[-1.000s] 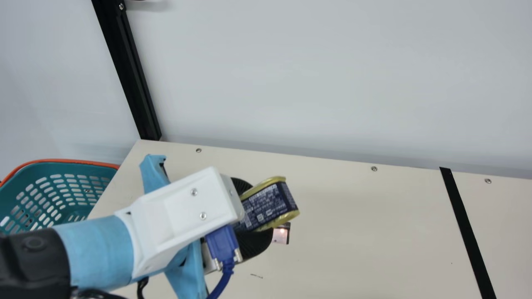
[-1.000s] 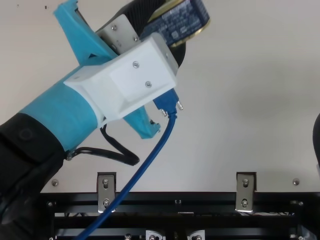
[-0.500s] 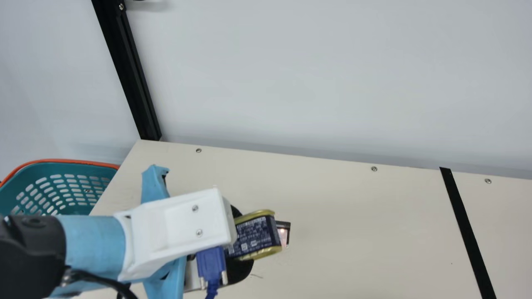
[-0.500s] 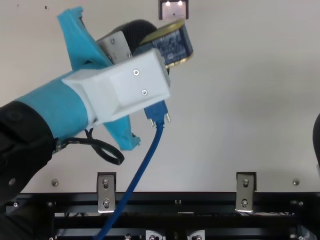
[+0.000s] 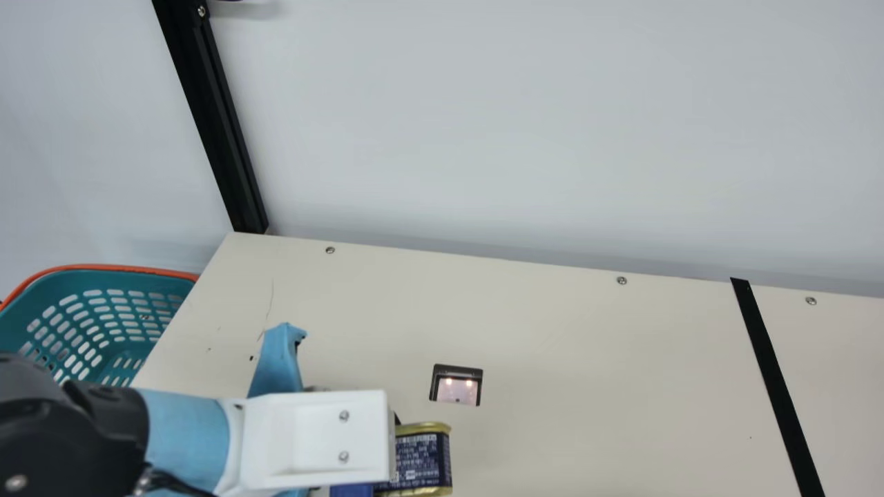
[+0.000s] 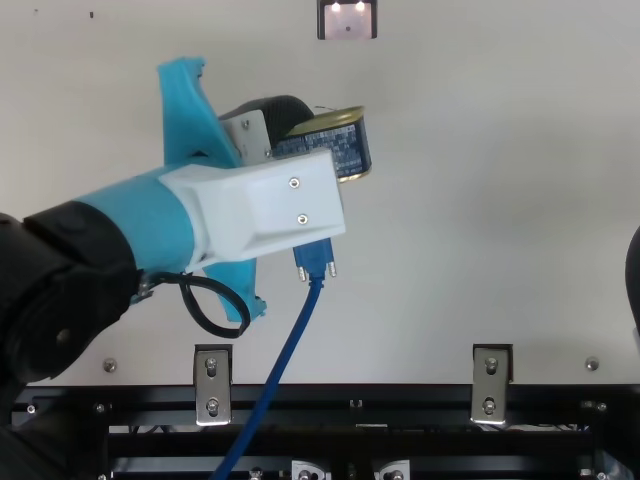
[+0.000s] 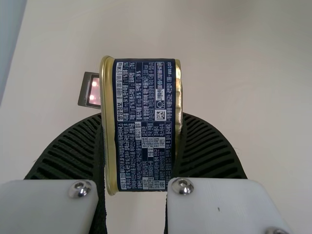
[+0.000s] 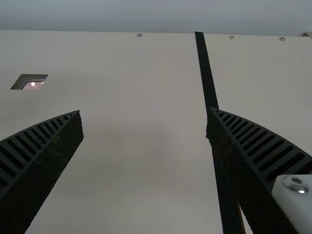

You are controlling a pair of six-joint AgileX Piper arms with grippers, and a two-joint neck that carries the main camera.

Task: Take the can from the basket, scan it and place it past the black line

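Note:
In the top view my left gripper (image 6: 284, 113) is shut on the can (image 6: 345, 145), held above the table between the scanner window (image 6: 347, 22) and the near edge. The dark blue, gold-rimmed can (image 5: 423, 461) is low in the main view, nearer than the lit scanner window (image 5: 456, 388). In the left wrist view, the left gripper (image 7: 142, 119) pinches it between both ribbed fingers, printed side facing the camera. My right gripper (image 6: 634, 280) peeks in at the top view's right edge; the right wrist view has this gripper (image 8: 145, 113) open and holding nothing, beside the black line (image 8: 206, 78).
A teal basket (image 5: 41, 304) with an orange rim behind it stands off the table's left side. The black line (image 5: 779, 386) crosses the table at the right. A black post (image 5: 214, 124) rises at the back left corner. A blue cable (image 6: 290, 350) trails from the left wrist.
My left arm has drawn the can back toward the near edge, and the can has swung straighter. The scanner window, formerly covered in part, is now uncovered. The right gripper has kept still.

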